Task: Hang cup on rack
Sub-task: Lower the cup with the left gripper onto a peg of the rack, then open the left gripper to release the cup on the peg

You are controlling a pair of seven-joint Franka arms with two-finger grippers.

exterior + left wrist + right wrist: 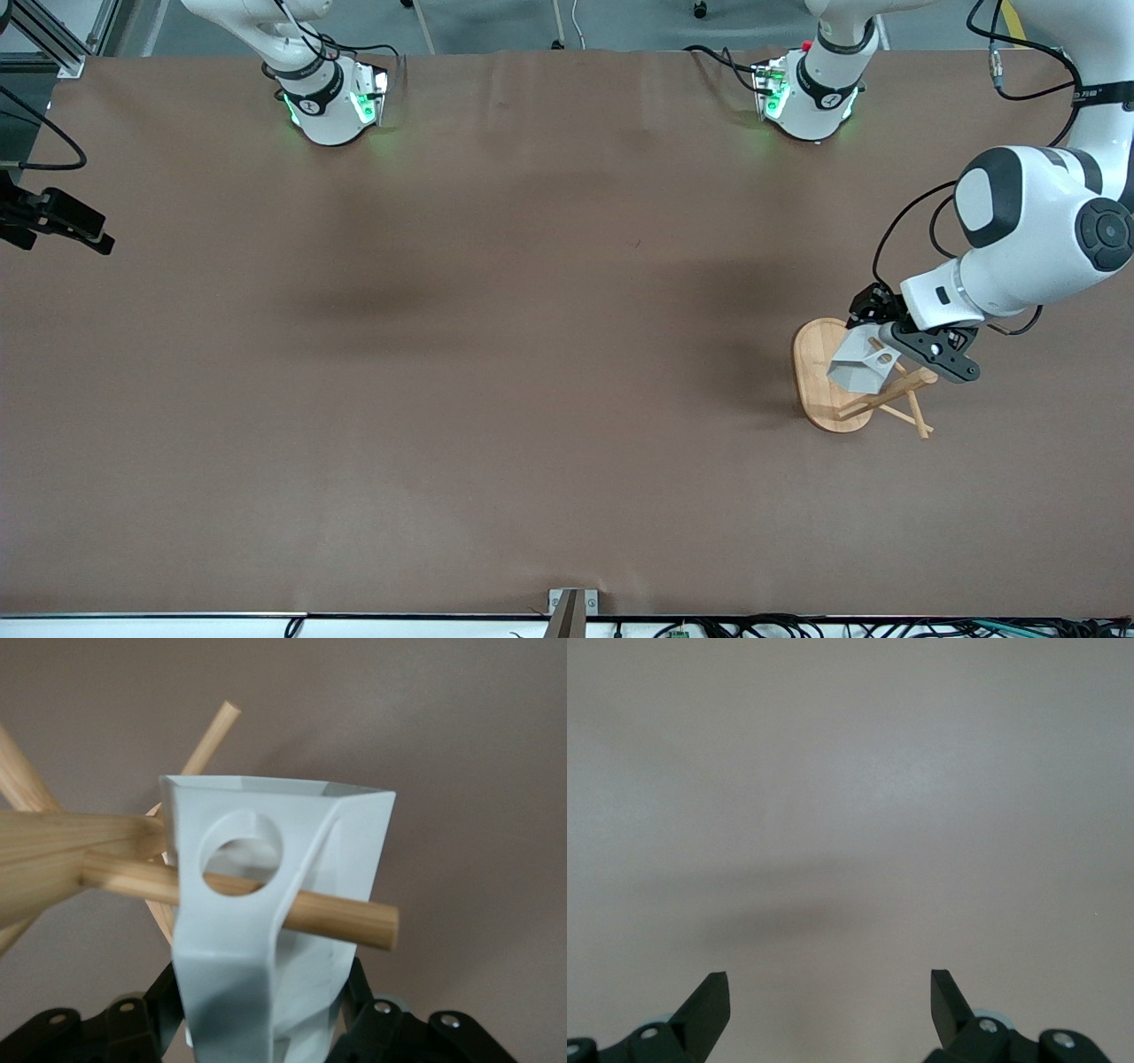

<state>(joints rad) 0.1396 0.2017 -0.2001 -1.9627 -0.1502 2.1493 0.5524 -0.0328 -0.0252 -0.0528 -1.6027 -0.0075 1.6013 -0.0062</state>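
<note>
at the left arm's end of the table, about four o'clock in the front view, the small white faceted cup [858, 365] sits on the light wooden mug rack [828, 377]. a thin dowel peg [337, 914] already runs through the loop of its blocky handle. the hanging step looks nearly done; next comes letting go and backing off without dragging the peg. the left gripper [895, 341] clamps the cup body, fingers fairly wide apart. up at nine o'clock, the right gripper [66, 221] waits over bare table, fingers [709, 1005] spread wide, holding nothing.
</note>
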